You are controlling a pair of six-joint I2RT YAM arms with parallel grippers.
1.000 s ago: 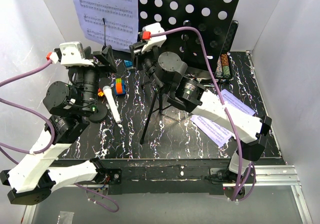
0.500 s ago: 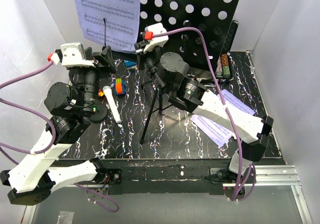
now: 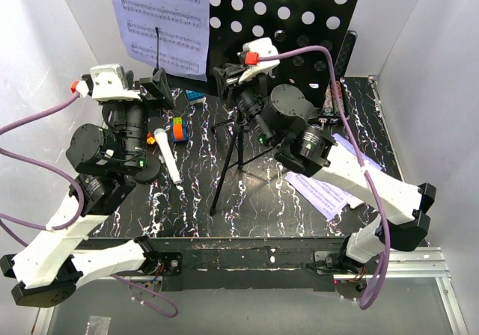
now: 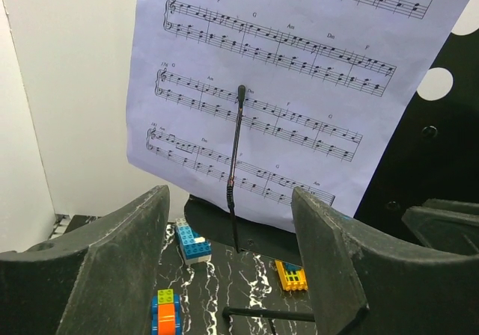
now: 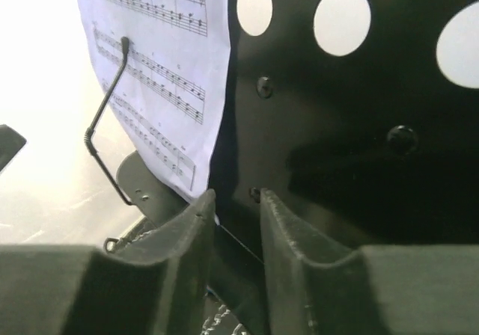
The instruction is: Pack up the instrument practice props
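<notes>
Three props are to be packed, and none of them looks put away yet. The music stand [image 3: 241,137] stands upright on its tripod on the desk [image 3: 262,211], with one sheet-music page [image 4: 284,88] held against its perforated plate [image 5: 352,125] by a thin retaining wire [image 4: 236,163]. The left fingers [image 4: 112,260] are spread wide and hold nothing; the page and wire lie straight ahead of them, centred in the gap and apart from both tips. The right fingers [image 5: 176,264] leave only a slim gap with nothing visibly clamped, and the plate's lower edge and the page's bottom corner sit just beyond their tips. More loose pages [image 3: 329,193] lie on the desk well behind the right fingers, partly under that arm. The microphone [image 3: 168,155] lies flat below and behind the left fingers. As I judge it, everything remains to be done, beginning with freeing the page.
</notes>
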